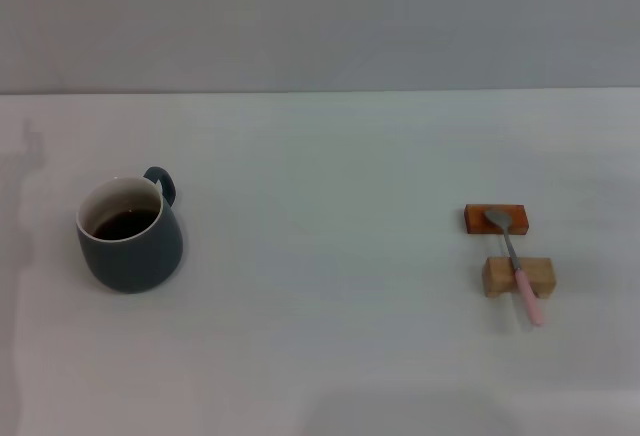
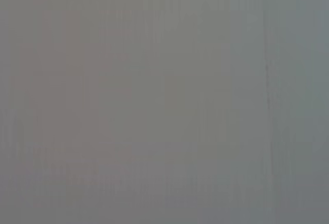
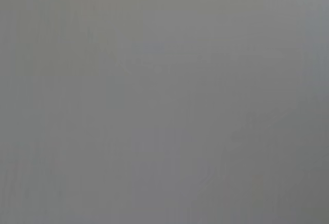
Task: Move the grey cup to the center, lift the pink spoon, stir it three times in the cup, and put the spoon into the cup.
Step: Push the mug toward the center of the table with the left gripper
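The grey cup stands upright on the left side of the white table, its small handle turned toward the back right and dark liquid inside. Far to the right lies the pink spoon: its silver bowl rests on a reddish-brown block and its neck crosses a pale wooden block, with the pink handle pointing toward the table's front. Neither gripper nor any arm shows in the head view. Both wrist views show only a plain grey surface.
The white table stretches wide between the cup and the spoon. A grey wall rises behind the table's back edge.
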Controlling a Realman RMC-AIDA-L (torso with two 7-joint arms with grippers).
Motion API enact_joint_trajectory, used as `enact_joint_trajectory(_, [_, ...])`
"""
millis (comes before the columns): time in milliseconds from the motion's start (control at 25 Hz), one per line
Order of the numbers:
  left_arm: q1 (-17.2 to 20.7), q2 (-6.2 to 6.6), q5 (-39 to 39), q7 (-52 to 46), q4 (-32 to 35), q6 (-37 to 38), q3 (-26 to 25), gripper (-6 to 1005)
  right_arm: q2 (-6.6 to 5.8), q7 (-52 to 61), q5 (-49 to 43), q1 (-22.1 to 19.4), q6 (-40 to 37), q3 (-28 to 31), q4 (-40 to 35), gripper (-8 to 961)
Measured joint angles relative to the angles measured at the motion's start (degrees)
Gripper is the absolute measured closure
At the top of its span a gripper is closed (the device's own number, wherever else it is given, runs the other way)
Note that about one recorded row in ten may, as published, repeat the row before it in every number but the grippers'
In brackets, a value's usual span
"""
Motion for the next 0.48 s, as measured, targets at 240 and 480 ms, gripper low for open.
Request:
enact_joint_trajectory(240, [0.8,-0.22,0.3,0.2,-0.7,1.4,0.3,545,0.0,0.0,0.0,0.1,0.1,0.0,0.3,598])
enact_joint_trajectory(480, [2.5,-0.33,0.3,-0.2,-1.9,1.8,0.8,671,0.0,0.1,0.0,0.1,0.2,0.0,0.6,599])
